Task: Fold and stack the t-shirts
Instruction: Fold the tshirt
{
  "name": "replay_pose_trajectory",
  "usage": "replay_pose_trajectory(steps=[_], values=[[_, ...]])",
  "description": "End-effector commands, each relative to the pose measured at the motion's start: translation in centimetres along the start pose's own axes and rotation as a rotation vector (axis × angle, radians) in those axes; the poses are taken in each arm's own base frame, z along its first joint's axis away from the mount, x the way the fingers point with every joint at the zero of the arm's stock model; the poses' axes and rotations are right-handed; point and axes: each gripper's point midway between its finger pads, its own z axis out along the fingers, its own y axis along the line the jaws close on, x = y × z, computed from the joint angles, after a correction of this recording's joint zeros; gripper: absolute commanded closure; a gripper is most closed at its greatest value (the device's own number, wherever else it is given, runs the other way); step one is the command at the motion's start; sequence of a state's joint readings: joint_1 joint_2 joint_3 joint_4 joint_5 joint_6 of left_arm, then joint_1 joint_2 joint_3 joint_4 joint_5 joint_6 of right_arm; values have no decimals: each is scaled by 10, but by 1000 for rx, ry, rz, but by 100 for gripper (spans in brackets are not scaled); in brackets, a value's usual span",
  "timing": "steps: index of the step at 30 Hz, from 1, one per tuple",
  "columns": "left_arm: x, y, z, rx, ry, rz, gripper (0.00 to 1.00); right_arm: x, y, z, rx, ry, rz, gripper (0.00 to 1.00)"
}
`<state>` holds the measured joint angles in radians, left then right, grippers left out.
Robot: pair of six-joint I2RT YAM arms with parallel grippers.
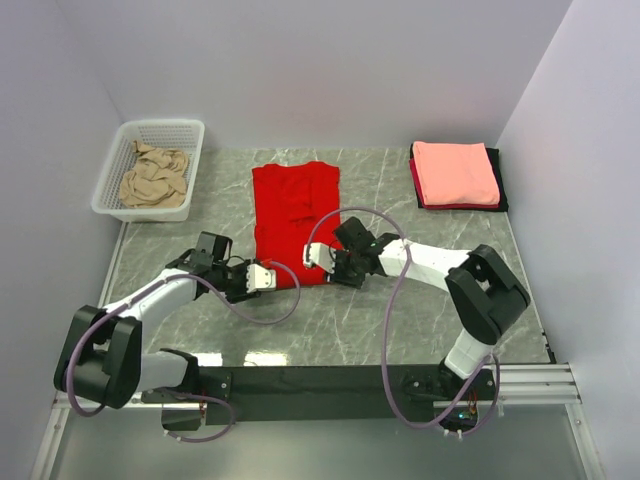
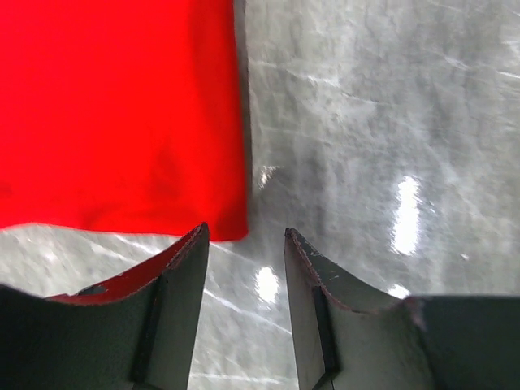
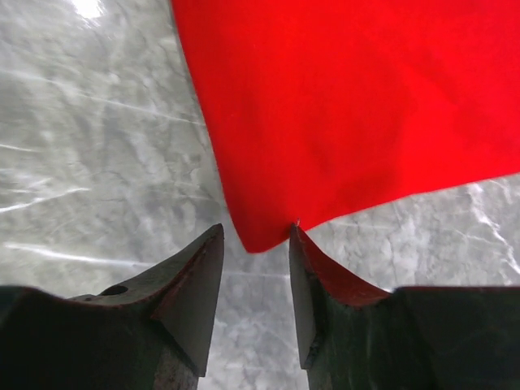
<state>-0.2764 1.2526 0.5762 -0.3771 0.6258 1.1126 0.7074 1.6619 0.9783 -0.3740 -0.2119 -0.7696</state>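
Note:
A bright red t-shirt [image 1: 293,208], folded into a long strip, lies flat in the middle of the table. My left gripper [image 1: 272,277] sits at its near left corner, my right gripper [image 1: 312,257] at its near right corner. In the left wrist view the left gripper [image 2: 245,236] is open over bare table, with the red cloth [image 2: 122,114] just ahead and to the left. In the right wrist view the right gripper [image 3: 256,231] is open, and the red corner [image 3: 357,106] ends just ahead of the fingertips. Neither holds anything.
A folded stack stands at the back right: a salmon-pink shirt [image 1: 456,172] on top of black [image 1: 497,180] and dark red ones. A white mesh basket [image 1: 112,180] at the back left holds a crumpled tan shirt [image 1: 155,177]. Walls close in on three sides.

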Motion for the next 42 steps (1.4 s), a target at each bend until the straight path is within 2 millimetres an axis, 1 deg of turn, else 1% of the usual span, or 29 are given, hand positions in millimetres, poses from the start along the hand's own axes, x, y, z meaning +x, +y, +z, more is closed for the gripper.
replay_pose_trajectory(steps=[1,3,4,6,7,9,10,11,12,13,15,16,18,19,23,24,27,28,29,31,32,35,36,37,38,39,40,41,42], values=[[-6,12,9,-28,-14,81,52,-13,-16,4,41,-17,-52,57],[-5,11,13,-22,-2,87,53,-8,-14,8,29,3,-56,63],[0,11,16,-19,17,76,55,-7,-13,9,27,5,-59,65],[3,14,18,-20,32,72,57,-5,-14,12,27,11,-61,74],[4,13,21,-12,38,64,60,-5,-14,12,25,14,-61,81],[4,19,23,-32,49,61,62,-4,-13,13,20,21,-54,92],[7,18,26,-24,61,55,64,-4,-13,13,21,22,-50,99],[8,19,27,-25,76,53,65,-3,-12,13,16,26,-44,100],[8,19,28,-23,80,46,67,-3,-11,12,10,27,-43,100],[9,20,28,-21,86,42,72,-3,-9,12,2,25,-44,100],[9,18,28,-9,91,43,80,-4,-7,8,1,14,-47,100],[7,18,26,-13,87,46,88,-3,-5,6,-3,14,-45,100],[1,15,20,-6,70,52,97,-6,-2,1,-13,5,-32,100],[-2,14,18,-6,64,46,99,-9,-2,-4,-10,-8,-32,100],[-18,5,7,11,21,31,99,-15,6,-19,-35,-35,3,100],[-23,-2,2,26,6,32,99,-19,6,-24,-29,-46,14,100],[-34,-11,-8,38,-22,56,99,-18,14,-33,-53,-41,31,100],[-35,-20,-12,65,-27,49,99,-18,16,-40,-53,-46,30,100],[-38,-25,-14,75,-34,54,99,-19,18,-43,-54,-51,26,100],[-44,-30,-23,70,-49,71,99,-20,24,-54,-61,-66,25,100],[-45,-38,-26,89,-52,60,99,-17,30,-58,-76,-60,29,100],[-57,-46,-39,88,-88,88,99,-19,47,-72,-92,-81,18,100],[-59,-55,-47,102,-95,98,99,-17,53,-74,-100,-79,14,100],[-63,-59,-51,109,-105,107,99,-18,58,-82,-94,-92,5,100],[-67,-65,-55,124,-126,126,99,-20,65,-85,-104,-101,-13,100],[-69,-75,-62,140,-135,130,99,-18,71,-87,-112,-101,-17,100],[-71,-81,-67,150,-142,143,99,-20,75,-96,-103,-126,-32,100],[-75,-85,-71,156,-158,173,99,-19,81,-99,-113,-127,-42,100],[-77,-96,-78,176,-174,177,99,-19,91,-101,-129,-131,-62,100]])
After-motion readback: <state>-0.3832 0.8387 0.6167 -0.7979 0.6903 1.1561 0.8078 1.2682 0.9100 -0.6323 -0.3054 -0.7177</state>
